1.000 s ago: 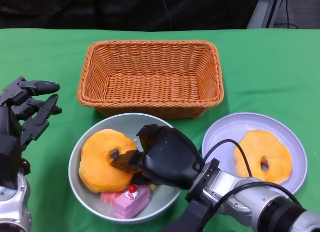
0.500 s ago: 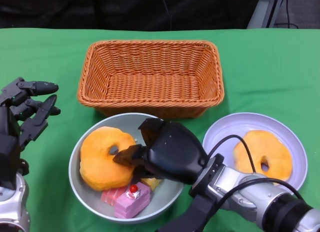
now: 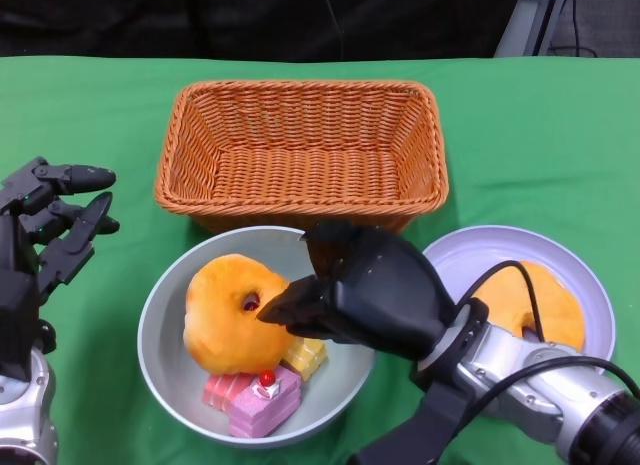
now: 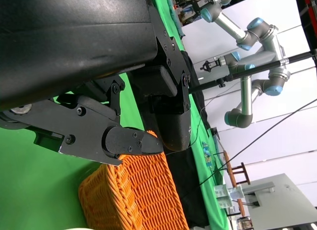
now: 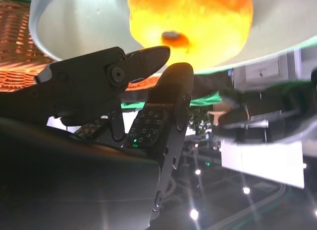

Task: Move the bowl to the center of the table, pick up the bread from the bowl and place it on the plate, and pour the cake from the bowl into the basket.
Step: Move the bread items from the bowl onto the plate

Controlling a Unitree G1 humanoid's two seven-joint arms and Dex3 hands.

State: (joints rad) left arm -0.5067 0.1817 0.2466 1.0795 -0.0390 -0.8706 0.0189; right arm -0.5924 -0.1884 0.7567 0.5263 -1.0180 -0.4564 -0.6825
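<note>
The grey bowl (image 3: 165, 350) sits just in front of the wicker basket (image 3: 300, 145). In the bowl an orange ring-shaped bread (image 3: 232, 315) lies with its hole facing up. My right hand (image 3: 375, 295) reaches over the bowl's right side and is close to the bread, holding nothing. In the right wrist view the fingers (image 5: 148, 62) have nothing between them. A pink cake (image 3: 262, 397) with a red cherry and a yellow piece (image 3: 305, 355) lie at the bowl's near side. My left hand (image 3: 45, 240) hovers left of the bowl, fingers spread and holding nothing.
A lilac plate (image 3: 480, 255) at the right holds a second orange ring bread (image 3: 545, 300), partly hidden by my right wrist. The left wrist view shows my left hand (image 4: 114, 91) above green cloth with the basket (image 4: 133, 200) beyond.
My right hand has moved right and up, uncovering the yellow piece. The left hand has barely moved.
</note>
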